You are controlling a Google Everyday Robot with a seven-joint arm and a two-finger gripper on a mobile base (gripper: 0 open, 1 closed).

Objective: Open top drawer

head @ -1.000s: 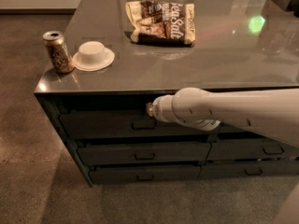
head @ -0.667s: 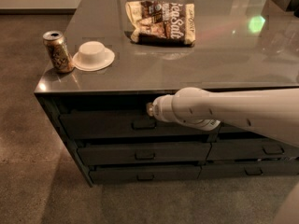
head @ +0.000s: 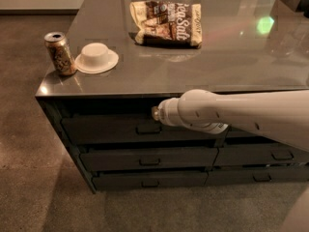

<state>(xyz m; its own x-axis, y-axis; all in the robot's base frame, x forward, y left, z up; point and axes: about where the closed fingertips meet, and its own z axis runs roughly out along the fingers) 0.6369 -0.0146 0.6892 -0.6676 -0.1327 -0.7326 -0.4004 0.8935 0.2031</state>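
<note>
The top drawer sits just below and to the left of the gripper, directly under the edge of the counter top. Its front is wide, dark grey and the tallest in its stack, with a small rectangular handle centred on it, just beneath the gripper. A band of deep shadow runs between the drawer's upper edge and the counter, and it is not clear whether the drawer is pulled out at all.

The gripper is at the end of the white arm, which reaches in from the right across the cabinet front. Only its small tip shows, close to the drawer's upper edge above the handle. Whether it is released or clenched cannot be told, but it is not grasping the handle.

Below the gripper lie 2 shallower dark grey drawers with similar handles. To its lower right, under the arm, is a second stack of dark grey drawers.

Above the gripper, on the far part of the counter, lies a crumpled brown snack bag; the words "Sea Salt" can be read on it. Up and to the left stands a drink can with an open top, its label too blurred to read, and just beside it a white bowl turned upside down. A green glint reflects off the counter to the upper right.
</note>
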